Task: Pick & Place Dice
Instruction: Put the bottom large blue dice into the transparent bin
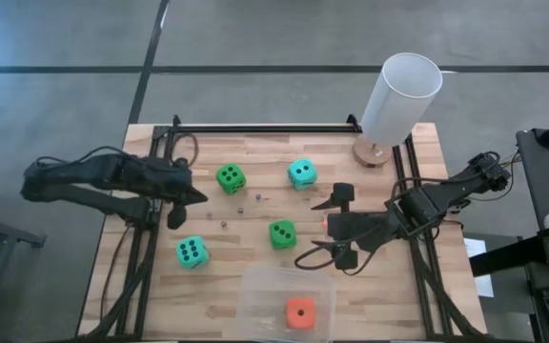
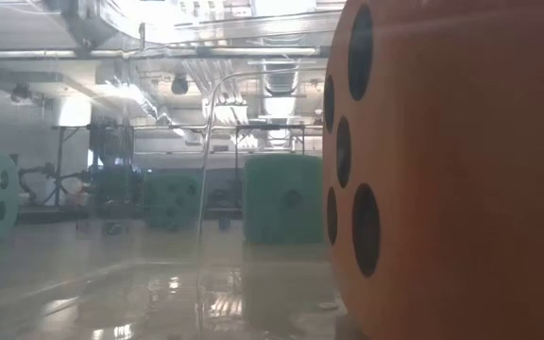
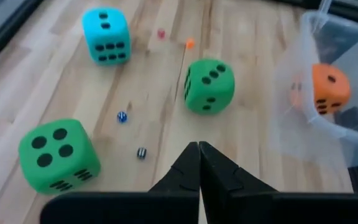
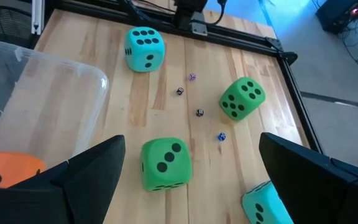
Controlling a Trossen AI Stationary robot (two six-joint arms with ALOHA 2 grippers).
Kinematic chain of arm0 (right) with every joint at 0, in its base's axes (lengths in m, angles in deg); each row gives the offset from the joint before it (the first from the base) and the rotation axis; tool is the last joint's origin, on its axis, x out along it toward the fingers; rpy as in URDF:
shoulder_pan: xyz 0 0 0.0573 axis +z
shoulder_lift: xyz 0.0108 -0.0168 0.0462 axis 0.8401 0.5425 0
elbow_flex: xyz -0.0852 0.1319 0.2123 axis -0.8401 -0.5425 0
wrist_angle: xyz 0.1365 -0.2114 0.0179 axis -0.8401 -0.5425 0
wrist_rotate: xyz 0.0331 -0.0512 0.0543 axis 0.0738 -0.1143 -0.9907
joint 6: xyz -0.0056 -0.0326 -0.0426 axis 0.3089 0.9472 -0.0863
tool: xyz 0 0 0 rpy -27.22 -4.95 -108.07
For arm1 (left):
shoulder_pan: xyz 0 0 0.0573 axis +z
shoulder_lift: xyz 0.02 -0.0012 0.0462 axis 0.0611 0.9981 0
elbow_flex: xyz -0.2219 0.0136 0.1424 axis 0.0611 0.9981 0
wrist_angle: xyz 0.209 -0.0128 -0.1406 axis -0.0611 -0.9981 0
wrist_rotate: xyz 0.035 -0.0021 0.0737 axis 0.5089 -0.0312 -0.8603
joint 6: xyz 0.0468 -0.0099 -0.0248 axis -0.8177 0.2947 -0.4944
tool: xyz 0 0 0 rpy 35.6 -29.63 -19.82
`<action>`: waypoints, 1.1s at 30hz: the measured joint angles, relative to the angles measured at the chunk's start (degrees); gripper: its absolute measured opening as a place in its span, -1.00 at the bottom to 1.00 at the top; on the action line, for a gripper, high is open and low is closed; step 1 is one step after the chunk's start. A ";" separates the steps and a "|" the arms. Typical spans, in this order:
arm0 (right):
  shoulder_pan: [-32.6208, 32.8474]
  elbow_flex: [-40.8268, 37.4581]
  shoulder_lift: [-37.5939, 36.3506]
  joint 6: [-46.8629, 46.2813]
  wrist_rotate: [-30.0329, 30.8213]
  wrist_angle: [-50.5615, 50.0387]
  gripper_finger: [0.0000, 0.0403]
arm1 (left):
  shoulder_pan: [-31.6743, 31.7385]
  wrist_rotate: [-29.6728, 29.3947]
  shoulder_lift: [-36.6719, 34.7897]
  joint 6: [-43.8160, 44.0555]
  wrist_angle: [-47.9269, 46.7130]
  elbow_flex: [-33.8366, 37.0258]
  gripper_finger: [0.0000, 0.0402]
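1. Quick status: the orange die [image 1: 300,312] is already sitting in the clear plastic tub [image 1: 255,286] at the bottom centre of the overhead shot. The other four are loose on the worktop [image 1: 255,252].
2. Where those are from above: one green die [image 1: 231,177] upper middle, one teal die [image 1: 301,172] just right of it, a second green die [image 1: 282,233] dead centre, a second teal die [image 1: 191,252] lower left.
3. Right hand [image 1: 335,227] is wide open and holding nothing, parked right of centre near the middle green one. In its wrist cam that die sits between the two fingers but farther out, not touching.
4. Left hand [image 1: 181,203] is pinched fully closed on nothing, hovering at the left between the upper green and lower-left teal.
5. What I'd worry about: these cubes look squishy, so an off-centre pinch could make one pop out or roll away.
6. Also, there are a few tiny dice [image 4: 199,112] scattered mid-worktop. A finger coming down on one could tilt the grab.
7. The tub wall is thin and clear. Clip its rim on the way in and the whole tub may slide.
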 joint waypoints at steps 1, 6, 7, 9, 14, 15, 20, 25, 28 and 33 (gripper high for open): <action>0.01 0.00 0.00 -0.34 0.00 0.00 0.82 | -0.21 -0.01 1.44 0.00 -1.54 -1.31 -0.99; -0.17 -0.02 -0.33 -4.42 -0.02 -0.64 0.82 | -0.40 -0.42 8.68 1.39 -9.77 -6.53 -1.00; -0.17 -0.02 -0.39 -5.22 -0.01 -0.87 0.82 | -0.40 -0.43 9.81 2.18 -10.90 -7.26 -1.00; -0.17 -0.02 -0.48 -6.82 0.00 -1.71 0.82 | -0.40 -0.44 12.02 3.67 -13.59 -8.52 -1.00; -0.17 -0.04 -0.46 -7.48 -0.19 -2.07 0.82 | -0.40 -0.42 16.46 7.49 -18.22 -9.44 -1.00; -0.12 -0.03 -0.46 -7.48 -0.25 -1.99 0.82 | -0.40 -0.42 17.15 8.04 -18.64 -9.44 -1.00; -0.11 -0.04 -0.20 -7.14 -0.31 -1.71 0.82 | -0.40 0.06 19.73 8.60 -21.43 -9.44 -1.00; -0.11 -0.03 -0.07 -7.42 -1.13 -1.70 0.82 | -0.40 0.25 19.38 10.15 -22.36 -9.42 -1.00; -0.11 -0.03 -0.08 -7.34 -3.50 -1.61 0.82 | -0.40 0.26 18.59 11.58 -22.35 -9.42 -1.00; -0.09 -0.03 -0.07 -7.31 -3.69 -1.62 0.82 | -0.38 1.01 18.32 13.41 -22.35 -9.40 -0.97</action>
